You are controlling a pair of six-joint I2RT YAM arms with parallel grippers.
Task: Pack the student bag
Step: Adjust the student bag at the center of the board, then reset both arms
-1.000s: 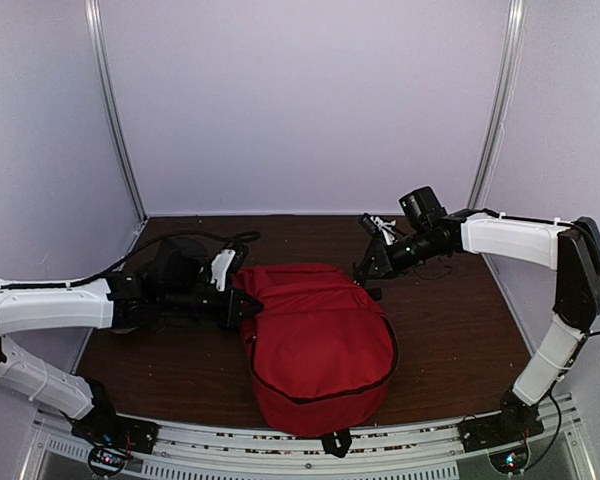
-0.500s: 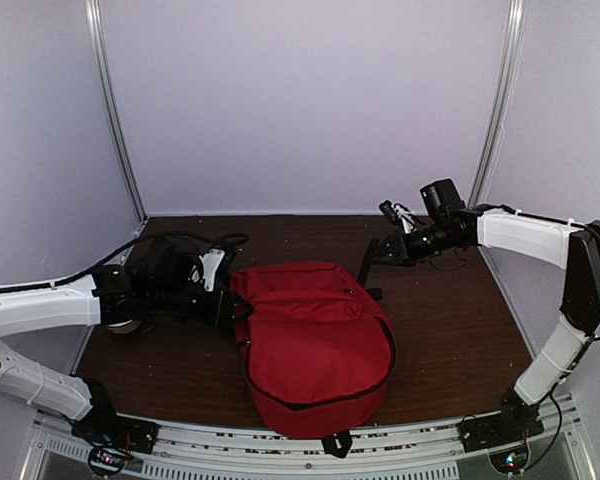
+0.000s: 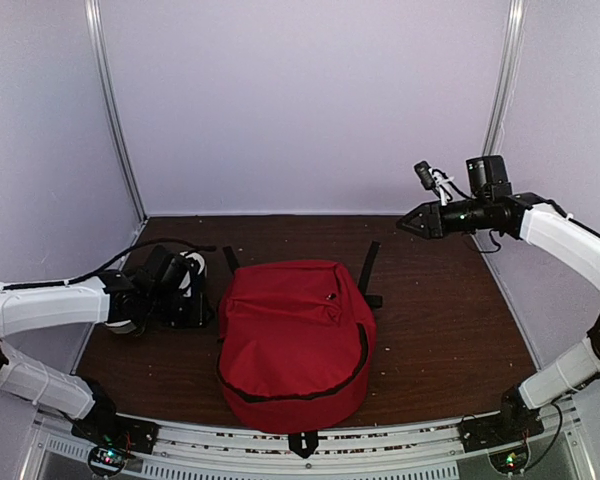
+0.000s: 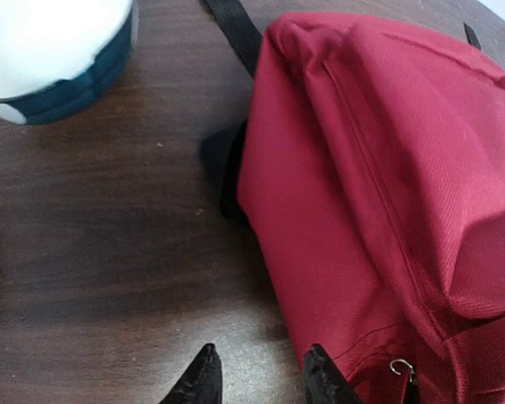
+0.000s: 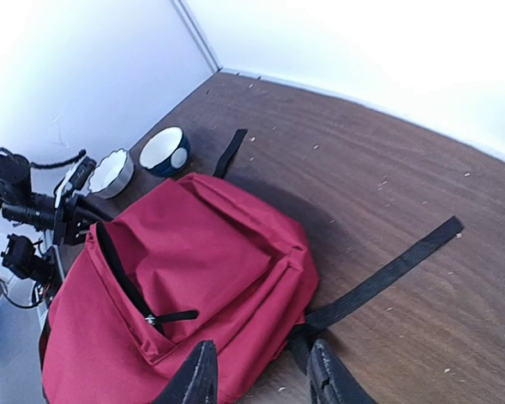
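The student bag (image 3: 292, 340) is a large red backpack that lies flat in the middle of the table, front pocket up and top toward the back wall. Its zipper looks closed. My left gripper (image 3: 210, 310) is open and empty, low over the table just left of the bag. In the left wrist view (image 4: 261, 380) the right fingertip sits against the bag's side (image 4: 387, 185). My right gripper (image 3: 404, 226) is open and empty, raised high at the back right. In the right wrist view (image 5: 261, 379) it looks down on the bag (image 5: 177, 286).
Two bowls (image 5: 164, 150) (image 5: 109, 172) stand left of the bag near my left arm; one, white inside and blue outside, also shows in the left wrist view (image 4: 55, 50). Black straps (image 5: 387, 278) (image 5: 229, 151) trail from the bag's top across the table.
Both grippers have come off the bag's top. The bag has settled flat and shifted left. My left gripper drew back left; my right gripper rose up and to the right.
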